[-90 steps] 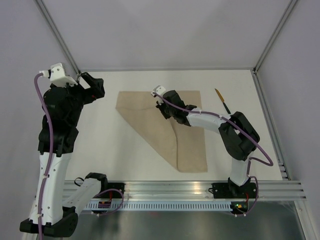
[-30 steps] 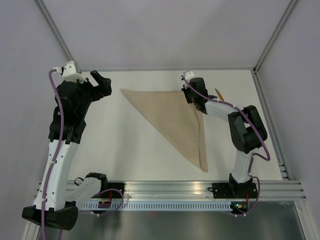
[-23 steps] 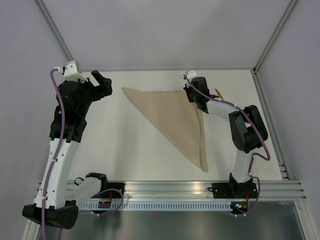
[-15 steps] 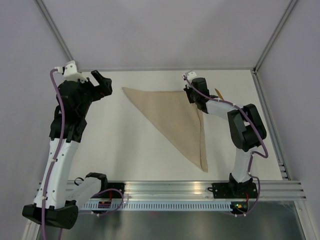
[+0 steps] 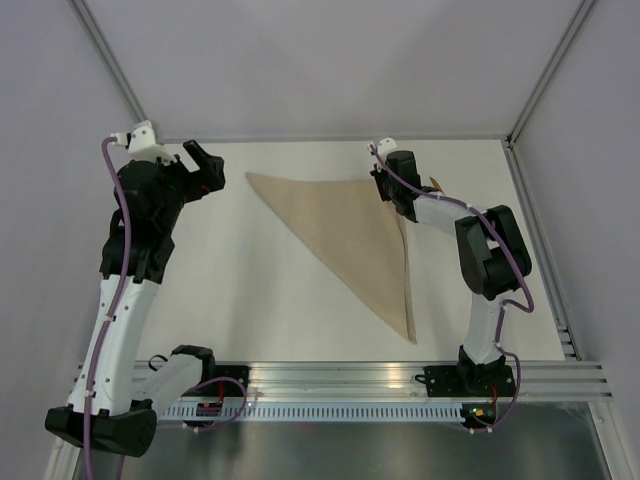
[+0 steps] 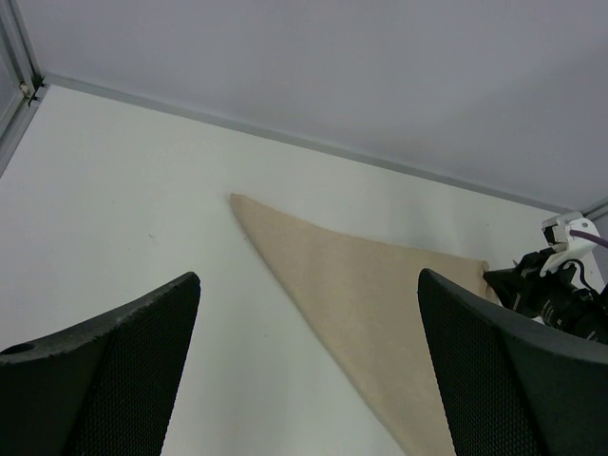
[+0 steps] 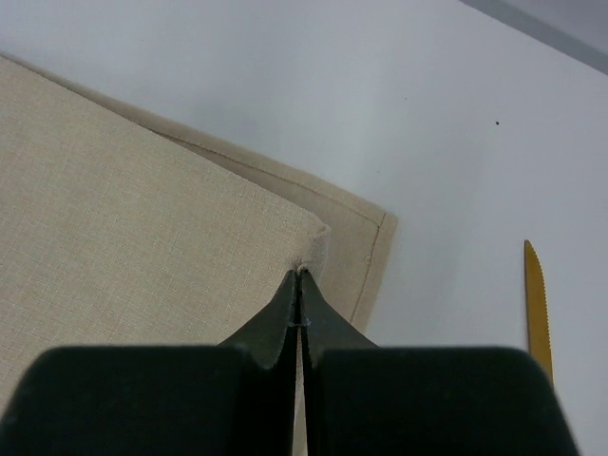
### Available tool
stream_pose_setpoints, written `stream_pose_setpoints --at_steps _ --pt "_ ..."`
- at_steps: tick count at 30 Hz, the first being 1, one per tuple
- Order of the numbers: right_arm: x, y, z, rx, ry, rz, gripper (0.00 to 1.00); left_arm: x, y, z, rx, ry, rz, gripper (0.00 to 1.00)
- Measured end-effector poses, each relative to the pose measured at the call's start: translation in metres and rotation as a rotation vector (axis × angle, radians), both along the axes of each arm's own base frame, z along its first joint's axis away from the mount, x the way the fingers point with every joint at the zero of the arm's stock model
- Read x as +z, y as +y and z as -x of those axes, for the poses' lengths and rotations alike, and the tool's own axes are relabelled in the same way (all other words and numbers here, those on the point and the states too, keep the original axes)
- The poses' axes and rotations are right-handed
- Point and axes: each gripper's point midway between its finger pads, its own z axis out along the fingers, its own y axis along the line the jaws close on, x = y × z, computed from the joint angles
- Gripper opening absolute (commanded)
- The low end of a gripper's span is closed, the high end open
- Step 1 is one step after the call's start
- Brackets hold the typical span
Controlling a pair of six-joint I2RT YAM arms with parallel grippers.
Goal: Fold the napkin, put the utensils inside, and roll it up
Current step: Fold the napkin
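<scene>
Left fingers (image 5: pixel 205 168): spread wide, nothing between them, held up over the far left part of the counter (image 5: pixel 260 280). They're apart from the cloth, on its left side.

Left wrist view: both dark fingers frame the shot, and between them, out ahead, the napkin's far left tip lies flat and free.

Right fingers (image 7: pixel 299 285): pressed tight together, and they've got cloth! They pinch the corner of the napkin's upper layer, at the far right corner of the fold.

Napkin (image 5: pixel 350 230): folded corner to corner into a triangle and lying on the counter. One long edge runs along the far side, left to right; another runs down the right side. The last point faces the near edge, towards the right arm's base.

Corner match: close, not perfect. From the right wrist, the pinched upper corner sits a little inside the lower one, so a narrow hemmed strip of the under layer shows beyond it. A small pucker rises just where the fingertips bite.

Knife (image 7: pixel 538 304): golden yellow, with a serrated edge, lying on the bare counter just right of the napkin's far right corner, not touching the cloth. The top view shows only a sliver of it behind the right arm.
</scene>
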Motion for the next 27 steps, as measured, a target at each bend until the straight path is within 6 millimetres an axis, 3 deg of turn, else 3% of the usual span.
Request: stream_pose_setpoints --at_steps 12,27 --pt "-0.022 -0.005 -0.003 -0.007 0.03 0.031 0.0 -0.015 0.0 -0.002 0.0 0.032 -0.004 1.0" --pt "-0.011 -0.008 -0.023 -0.021 -0.002 0.027 0.01 -0.019 -0.001 -0.006 0.0 0.032 -0.004 1.0"
